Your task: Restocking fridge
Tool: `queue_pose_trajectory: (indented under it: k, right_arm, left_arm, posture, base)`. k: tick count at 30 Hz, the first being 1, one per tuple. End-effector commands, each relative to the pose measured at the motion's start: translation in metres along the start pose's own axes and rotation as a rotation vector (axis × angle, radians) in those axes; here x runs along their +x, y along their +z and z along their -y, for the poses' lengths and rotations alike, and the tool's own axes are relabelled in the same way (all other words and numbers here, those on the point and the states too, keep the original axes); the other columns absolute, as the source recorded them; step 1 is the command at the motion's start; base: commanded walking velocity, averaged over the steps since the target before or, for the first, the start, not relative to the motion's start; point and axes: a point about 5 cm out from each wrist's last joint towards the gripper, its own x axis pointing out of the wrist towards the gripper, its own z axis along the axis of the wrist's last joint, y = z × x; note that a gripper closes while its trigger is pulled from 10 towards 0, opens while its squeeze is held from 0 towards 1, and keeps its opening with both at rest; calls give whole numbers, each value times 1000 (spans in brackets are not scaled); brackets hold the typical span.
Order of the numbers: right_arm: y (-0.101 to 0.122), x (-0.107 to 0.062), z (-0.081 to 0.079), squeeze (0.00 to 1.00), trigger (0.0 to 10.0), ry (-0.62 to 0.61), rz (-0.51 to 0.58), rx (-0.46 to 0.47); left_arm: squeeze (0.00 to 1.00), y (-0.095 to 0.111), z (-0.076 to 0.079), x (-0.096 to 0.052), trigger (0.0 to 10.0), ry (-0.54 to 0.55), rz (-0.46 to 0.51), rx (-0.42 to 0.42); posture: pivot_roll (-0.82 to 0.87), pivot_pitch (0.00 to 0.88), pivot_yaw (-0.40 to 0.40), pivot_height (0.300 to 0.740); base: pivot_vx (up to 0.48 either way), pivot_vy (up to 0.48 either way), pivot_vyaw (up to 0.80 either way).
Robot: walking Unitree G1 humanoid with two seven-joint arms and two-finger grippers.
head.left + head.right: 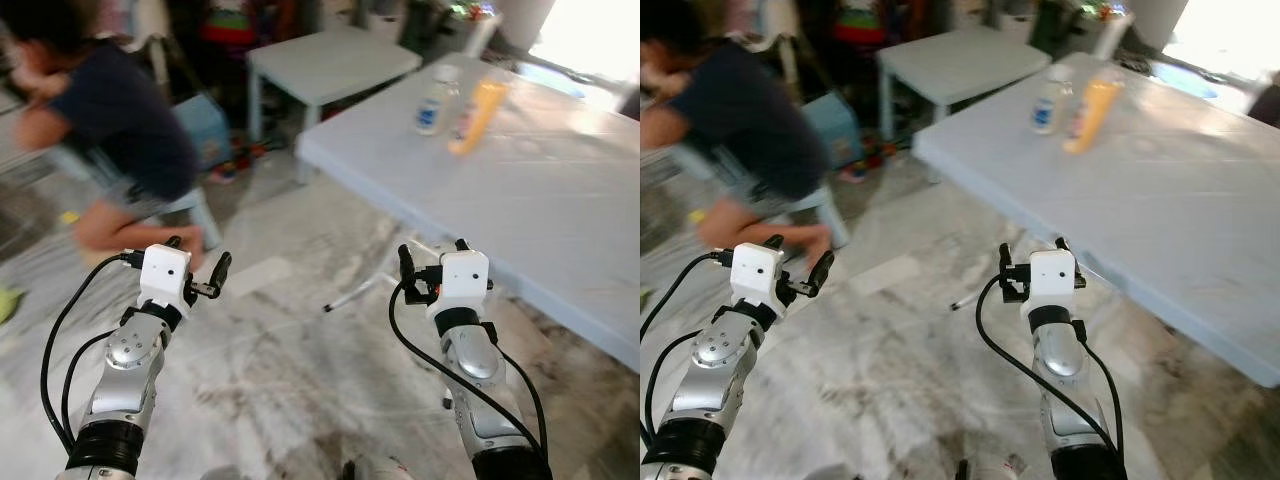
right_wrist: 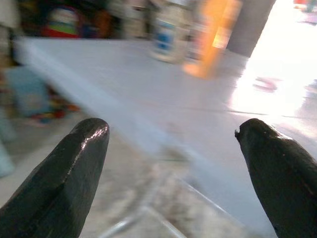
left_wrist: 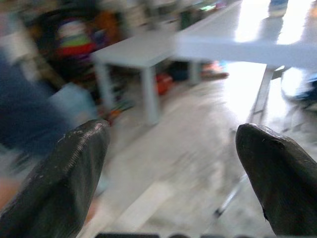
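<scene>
- Your left gripper point(image 1: 197, 268) hung over the marble floor point(image 1: 280, 370) at nine o'clock, black fingers spread wide, nothing between them.
- Your right gripper point(image 1: 432, 262) sat at three o'clock beside the edge of the long pale-blue table point(image 1: 560, 200), jaws parted too, holding nothing.
- The goods stood well apart from both, up at one o'clock on that table: a clear plastic bottle with a white cap and blue label point(image 1: 436, 100), and just beside it a leaning orange-yellow squeeze bottle point(image 1: 477, 116).
- Both looked blurred; I couldn't read the labels.
- Risk one: a seated person in a dark blue shirt point(image 1: 120, 120) was close at ten o'clock. A wide left-arm swing could have struck them.
- Risk two: that orange bottle looked tippy. A careless reach might have toppled it into the clear one.
</scene>
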Motion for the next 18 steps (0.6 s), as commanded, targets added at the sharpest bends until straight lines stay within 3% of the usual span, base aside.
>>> queue_pose_trajectory:
  k: [1, 5, 9, 11, 18]
  right_arm:
    - [6, 1, 6, 0, 10000, -15, 19, -11]
    - [8, -2, 9, 0, 10000, -39, 28, -6]
    - [9, -10, 14, 0, 10000, -54, 33, -16]
    - [9, -13, 15, 0, 10000, -45, 35, -33]
    - [18, -5, 19, 0, 10000, -54, 61, -68]
  left_arm:
    - [0, 9, 9, 6, 10000, -17, 33, -22]
    - [0, 10, 6, 6, 10000, 34, 36, -59]
    - [0, 12, 0, 1, 10000, 92, 36, -125]
    - [0, 15, 3, 1, 10000, 79, 45, -113]
    - [0, 20, 9, 5, 10000, 72, 45, -114]
  posture:
    - [-24, 12, -64, 740]
    - [-32, 22, -61, 740]
    - [-48, 30, -55, 740]
    - [-51, 41, -56, 740]
    - [-56, 48, -57, 740]
  base:
    - [480, 0, -800]
    - [459, 0, -800]
    - [480, 0, 0]
    - [480, 0, 0]
    - [465, 0, 0]
